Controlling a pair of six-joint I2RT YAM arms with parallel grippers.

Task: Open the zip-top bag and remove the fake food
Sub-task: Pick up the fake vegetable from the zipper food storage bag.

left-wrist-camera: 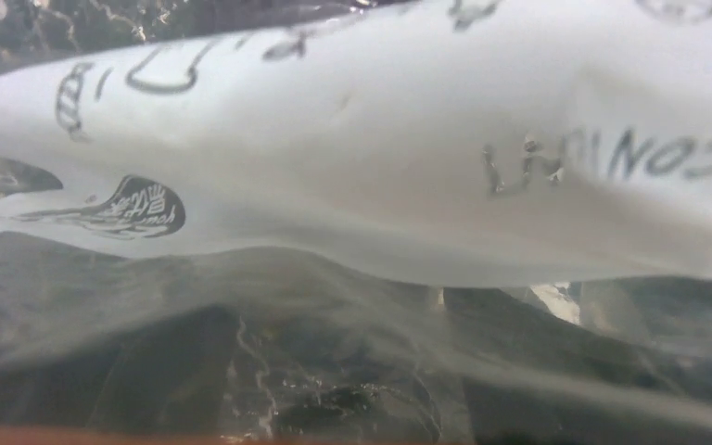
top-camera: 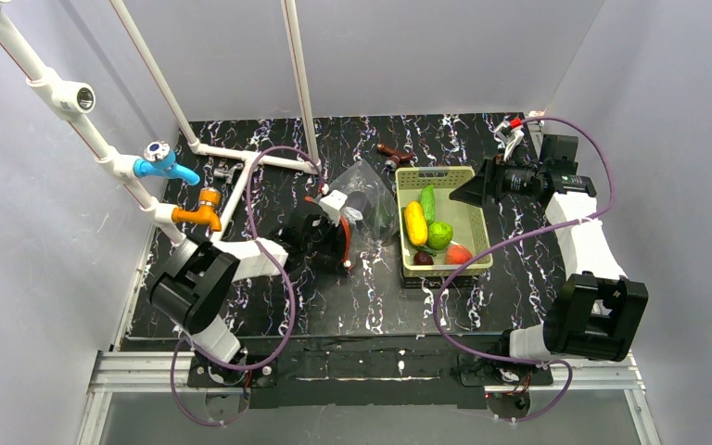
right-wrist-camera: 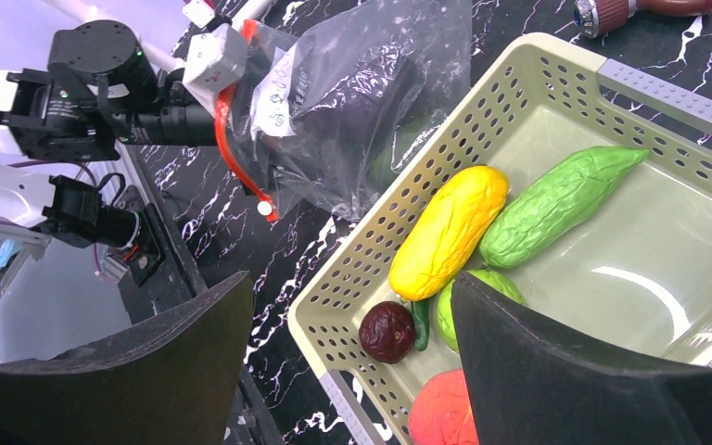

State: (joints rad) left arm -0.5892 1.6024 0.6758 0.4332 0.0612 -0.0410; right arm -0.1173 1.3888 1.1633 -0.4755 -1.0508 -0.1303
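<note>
Zip-top bag [top-camera: 371, 190] lengthwise left-right, mouth leftward

One bag [right-wrist-camera: 352, 111]; six foods [right-wrist-camera: 450, 227] in basket [right-wrist-camera: 519, 74]

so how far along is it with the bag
Done: the bag looks open, and six food pieces lie in the basket, among them the cucumber and the tomato. In hand: the left gripper is at the bag's zipper edge; the right gripper hangs open and empty over the basket. Left: a dark piece shows inside the bag.
</note>
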